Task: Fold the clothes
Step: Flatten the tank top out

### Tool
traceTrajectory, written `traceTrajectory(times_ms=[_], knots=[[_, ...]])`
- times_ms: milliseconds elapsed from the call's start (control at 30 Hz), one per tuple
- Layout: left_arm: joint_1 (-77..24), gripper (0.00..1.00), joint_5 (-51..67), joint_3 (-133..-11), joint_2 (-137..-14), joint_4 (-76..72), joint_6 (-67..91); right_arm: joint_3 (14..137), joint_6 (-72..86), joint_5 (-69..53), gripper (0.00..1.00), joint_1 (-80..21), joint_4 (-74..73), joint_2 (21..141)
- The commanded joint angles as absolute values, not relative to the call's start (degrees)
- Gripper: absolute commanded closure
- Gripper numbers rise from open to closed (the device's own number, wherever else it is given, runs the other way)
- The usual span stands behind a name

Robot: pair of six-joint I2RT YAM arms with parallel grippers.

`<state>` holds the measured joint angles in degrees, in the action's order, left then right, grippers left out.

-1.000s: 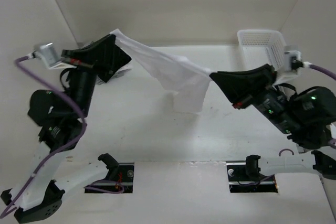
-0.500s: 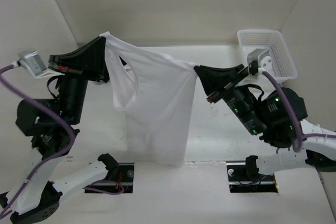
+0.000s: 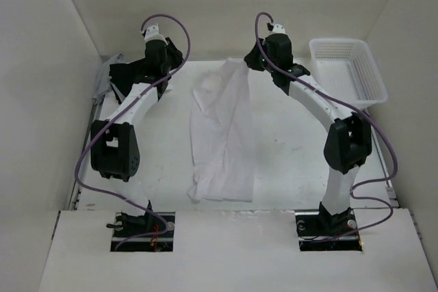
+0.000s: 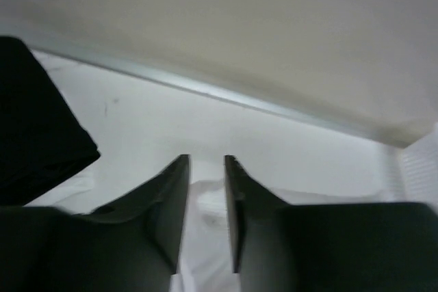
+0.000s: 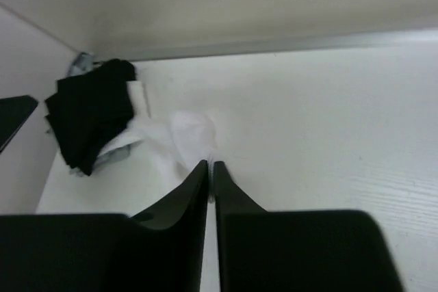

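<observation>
The clothes [image 3: 222,135], one plain white garment, lie lengthwise down the table's middle, from the far end to near the front edge. My left gripper [image 3: 176,59] hangs beside the garment's far left corner. In the left wrist view this gripper [image 4: 207,161] is open, and the cloth [image 4: 207,230] shows below the gap. My right gripper [image 3: 250,64] is at the far right corner. Its jaws [image 5: 211,164] stand only a slit apart, with a peak of white cloth [image 5: 188,131] rising to the tips. Whether they still pinch it I cannot tell.
A white plastic basket [image 3: 345,66] stands at the far right. A black garment [image 5: 92,111] and a grey cloth [image 3: 106,76] lie bunched in the far left corner. Side walls close the table in, and the back wall stands just beyond both grippers.
Both arms swung from holding the garment stretched in the air out to the table's far end. Most of the garment now lies on the table, its far right corner still raised. The left jaws have opened.
</observation>
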<state>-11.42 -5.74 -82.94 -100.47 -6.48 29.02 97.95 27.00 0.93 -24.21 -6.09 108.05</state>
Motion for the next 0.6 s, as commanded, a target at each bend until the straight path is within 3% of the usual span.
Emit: traceTrajectory(times_ms=[0,67,133,167,200,267,333,433,567], knots=[[-11.38,0.61,-4.03,-87.30,-96.43,-7.29,31.47,105.74,33.04,-3.69,0.66,-21.66,-8.18,109.34],[-12.60,0.59,-6.40,-81.42,-92.66,-7.29,31.64,99.97,33.57,-3.43,0.60,-21.92,-5.12,106.63],[-14.62,0.61,-9.66,-72.45,-87.03,-7.82,31.82,92.05,34.27,-3.25,0.62,-21.93,-1.07,102.85],[-17.42,0.66,-12.37,-63.98,-81.88,-9.39,32.34,86.54,34.89,-3.08,0.68,-22.28,1.47,100.05],[-23.80,0.78,-15.26,-51.37,-74.26,-10.10,31.65,73.52,36.98,-3.16,0.89,-24.89,8.19,93.75],[-27.97,0.84,-16.43,-45.91,-70.59,-8.45,30.59,66.66,37.96,-2.99,0.98,-26.49,11.24,90.11],[-35.43,0.91,-19.23,-38.78,-64.36,-2.31,31.11,57.78,39.46,-1.85,1.00,-28.95,14.66,84.92],[-47.21,0.89,-24.69,-31.48,-54.78,11.56,38.64,45.30,39.90,0.52,0.99,-33.16,17.22,75.97],[-57.24,0.71,-26.54,-28.48,-47.38,24.24,50.78,37.90,39.38,2.20,0.90,-35.20,16.96,68.92]])
